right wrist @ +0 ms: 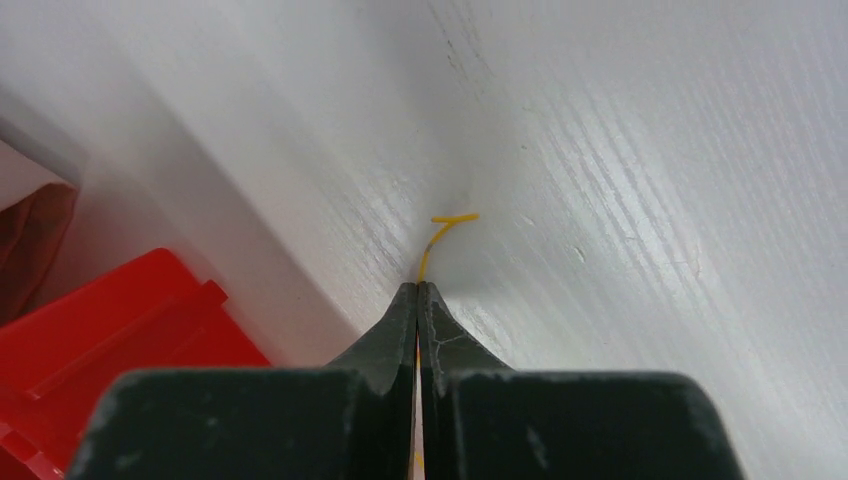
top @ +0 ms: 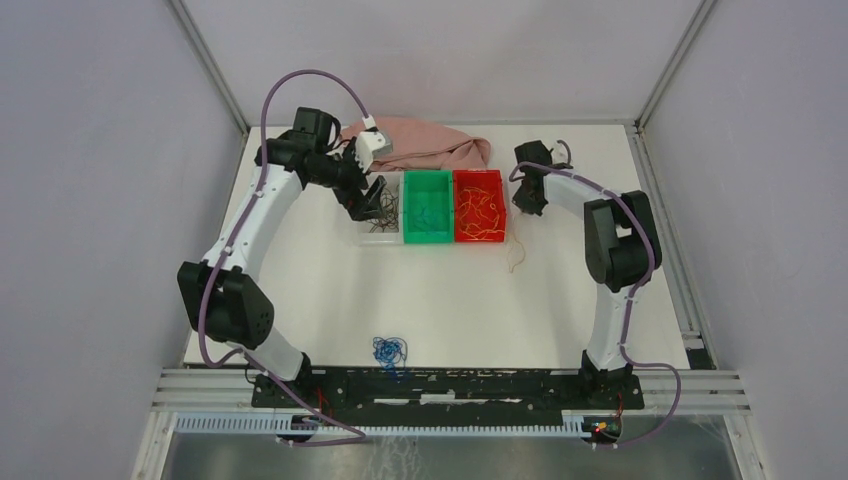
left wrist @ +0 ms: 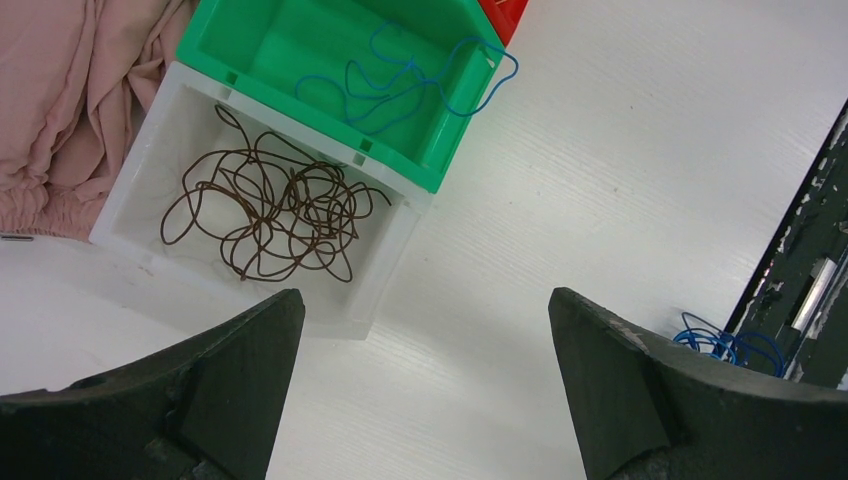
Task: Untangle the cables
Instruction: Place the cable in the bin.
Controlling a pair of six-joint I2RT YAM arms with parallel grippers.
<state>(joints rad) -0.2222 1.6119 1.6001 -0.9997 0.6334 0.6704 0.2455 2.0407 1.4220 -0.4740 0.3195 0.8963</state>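
Your right gripper (right wrist: 417, 290), jaws pinched together, holds a thin yellow wire (right wrist: 445, 228) against the table (right wrist: 650, 150), just beside the red bin (right wrist: 120, 330) at lower left of the wrist view. Your left gripper (left wrist: 425, 300) hangs wide open and empty above the white bin (left wrist: 140, 170) of brown wires (left wrist: 280, 205). Sorting by colour looks well along; a blue tangle (top: 390, 350) waits at bottom centre of the overhead view. Next, likely: lift the yellow wire over the red bin's rim and let go.
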